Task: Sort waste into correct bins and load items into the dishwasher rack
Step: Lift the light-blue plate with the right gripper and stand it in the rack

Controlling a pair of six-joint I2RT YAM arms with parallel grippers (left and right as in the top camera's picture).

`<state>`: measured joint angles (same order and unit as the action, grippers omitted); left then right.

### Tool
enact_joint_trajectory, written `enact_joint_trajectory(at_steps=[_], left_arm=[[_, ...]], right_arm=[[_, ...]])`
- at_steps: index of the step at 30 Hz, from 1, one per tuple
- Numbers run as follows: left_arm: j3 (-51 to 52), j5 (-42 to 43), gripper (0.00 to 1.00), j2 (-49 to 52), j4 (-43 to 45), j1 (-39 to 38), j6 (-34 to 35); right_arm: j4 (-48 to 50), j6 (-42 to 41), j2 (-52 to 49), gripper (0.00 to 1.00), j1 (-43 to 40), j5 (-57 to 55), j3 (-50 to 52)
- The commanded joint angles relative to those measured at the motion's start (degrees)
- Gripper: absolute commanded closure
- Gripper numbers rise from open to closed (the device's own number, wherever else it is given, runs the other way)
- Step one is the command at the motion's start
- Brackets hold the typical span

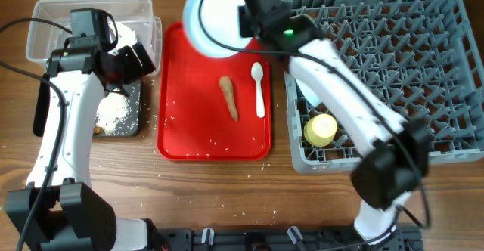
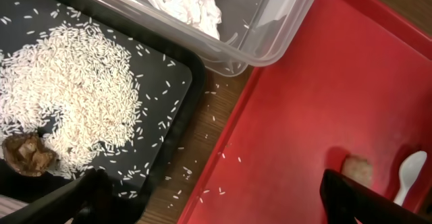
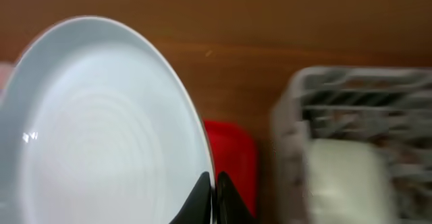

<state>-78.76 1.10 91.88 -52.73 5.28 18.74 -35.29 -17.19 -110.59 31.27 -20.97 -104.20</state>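
Rice-like crumbs (image 2: 74,96) and a small brown lump (image 2: 27,155) lie in the black tray (image 2: 174,72), crumpled tissue (image 2: 189,8) in the clear tub (image 1: 45,24) — the left gripper (image 2: 216,207) hangs wide open above the tray's edge. Sausage stick (image 1: 229,97) and spoon (image 1: 259,88) sit on the red serving tray (image 1: 189,137). The right gripper (image 3: 214,198) pinches the pale blue plate (image 1: 215,20) by its rim — beside the rack (image 1: 423,54).

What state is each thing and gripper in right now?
plate, held at its rim
right gripper, shut on plate
left gripper, open, empty
rice crumbs, piled in black tray
brown lump, in black tray
tissue, crumpled in clear tub
sausage stick, lying on red tray
spoon, lying on red tray
yellow cup, in rack
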Motion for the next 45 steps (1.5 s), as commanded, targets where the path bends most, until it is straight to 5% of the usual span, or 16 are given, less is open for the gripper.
enact_joint_trajectory(at_steps=[1, 7, 10, 16, 23, 37, 40, 42, 45], left_arm=[[-0.8, -0.8, 0.00, -1.0, 0.1, 0.3, -0.3], [-0.8, -0.8, 0.00, -1.0, 0.1, 0.3, -0.3], [-0.8, -0.8, 0.00, -1.0, 0.1, 0.3, -0.3], [-0.8, -0.8, 0.00, -1.0, 0.1, 0.3, -0.3], [-0.8, -0.8, 0.00, -1.0, 0.1, 0.3, -0.3], [-0.8, -0.8, 0.00, -1.0, 0.1, 0.3, -0.3], [-0.8, -0.8, 0.00, -1.0, 0.1, 0.3, -0.3], [-0.8, -0.8, 0.00, -1.0, 0.1, 0.3, -0.3], [-0.8, -0.8, 0.00, -1.0, 0.1, 0.3, -0.3]], right_arm=[[-8.2, 2.4, 7.9, 0.96, -1.6, -21.4, -1.0], [-26.1, 2.6, 13.8, 0.96, -4.1, -44.7, -0.5], [-22.3, 8.4, 13.2, 0.96, -5.6, -50.2, 4.1], [7.3, 31.7, 12.9, 0.96, -11.0, -46.0, 17.5], [11.3, 54.1, 12.7, 0.96, -17.8, -23.5, 17.9], [10.9, 48.5, 5.1, 0.96, -20.3, -17.4, 19.5], [10.4, 42.9, 5.0, 0.25, -20.4, -14.1, 19.5], [10.3, 36.9, 5.6, 0.09, -20.4, -14.1, 19.3], [7.8, 29.2, 9.8, 0.00, -20.4, -14.1, 18.2]])
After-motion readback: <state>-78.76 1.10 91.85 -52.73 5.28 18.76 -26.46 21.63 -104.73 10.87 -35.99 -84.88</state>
